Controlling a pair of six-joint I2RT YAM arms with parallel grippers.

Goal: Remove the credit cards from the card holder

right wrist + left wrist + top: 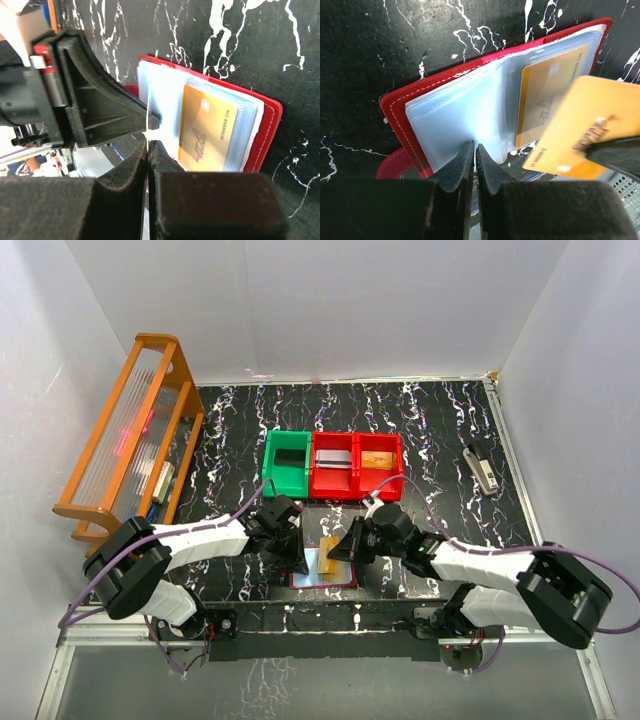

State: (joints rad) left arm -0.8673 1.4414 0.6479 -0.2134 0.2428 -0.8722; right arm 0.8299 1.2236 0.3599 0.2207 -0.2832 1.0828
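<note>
The dark-red card holder (322,580) (395,107) lies open on the black marbled table between my two arms, its pale clear sleeves (460,115) facing up. One gold credit card (547,95) (207,130) sits inside a right-hand sleeve. A second gold credit card (590,127) (328,544) is outside the holder, above its middle and reaching past its far edge, with my right gripper (350,548) (149,145) shut on its edge; it shows edge-on in the right wrist view. My left gripper (298,560) (476,150) is shut, its tips pinching the near edge of a clear sleeve.
A green bin (287,462) and a red two-part bin (355,466) stand just behind the holder. An orange rack (130,435) fills the left side. A small stapler-like object (483,468) lies at the right edge.
</note>
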